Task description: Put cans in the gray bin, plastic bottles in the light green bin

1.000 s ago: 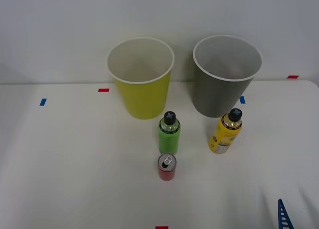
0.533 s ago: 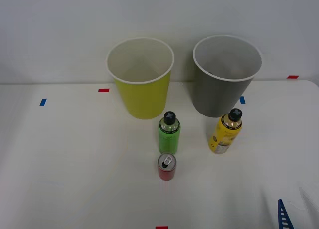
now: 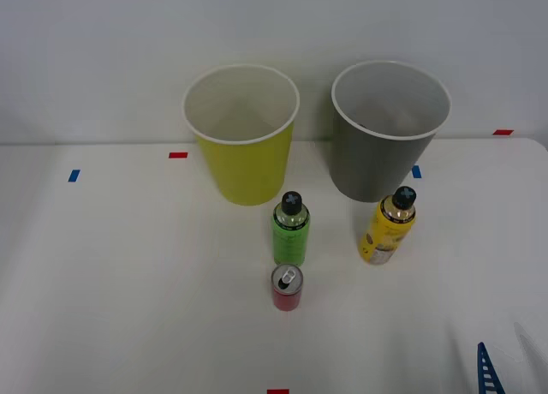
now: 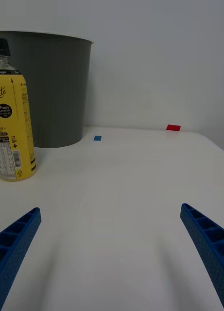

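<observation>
white table (image 3: 128,283), bins (image 3: 242,137), bottles (image 3: 291,229), can (image 3: 287,288)

Cut off by the wrist picture's edge: yellow bottle (image 4: 10,114) and gray bin (image 4: 53,87); fine print on the bottle's label unreadable.

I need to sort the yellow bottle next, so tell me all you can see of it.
The yellow bottle stands upright on the white table, just in front of the gray bin, apart from it. It looks like clear plastic, with a black cap and a yellow lemon-drink label with small print. Nothing touches it; the right gripper is open, short of it.
</observation>
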Robot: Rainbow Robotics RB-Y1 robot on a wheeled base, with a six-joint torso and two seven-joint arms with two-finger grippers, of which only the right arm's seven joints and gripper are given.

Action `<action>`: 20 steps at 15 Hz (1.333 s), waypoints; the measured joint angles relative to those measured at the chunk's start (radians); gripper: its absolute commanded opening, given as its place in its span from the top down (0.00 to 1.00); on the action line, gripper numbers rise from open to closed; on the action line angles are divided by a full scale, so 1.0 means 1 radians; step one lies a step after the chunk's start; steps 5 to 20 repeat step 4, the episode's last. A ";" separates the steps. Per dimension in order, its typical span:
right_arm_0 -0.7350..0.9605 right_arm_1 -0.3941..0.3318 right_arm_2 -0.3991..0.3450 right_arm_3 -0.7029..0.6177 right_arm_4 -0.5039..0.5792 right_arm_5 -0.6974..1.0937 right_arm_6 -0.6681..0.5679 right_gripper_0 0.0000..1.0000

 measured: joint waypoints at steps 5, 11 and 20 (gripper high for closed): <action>0.000 0.000 0.000 0.000 0.000 0.000 0.000 0.00; 0.000 0.000 0.000 0.000 0.000 0.000 0.000 0.00; 0.000 0.000 0.000 0.000 0.000 0.000 0.000 0.00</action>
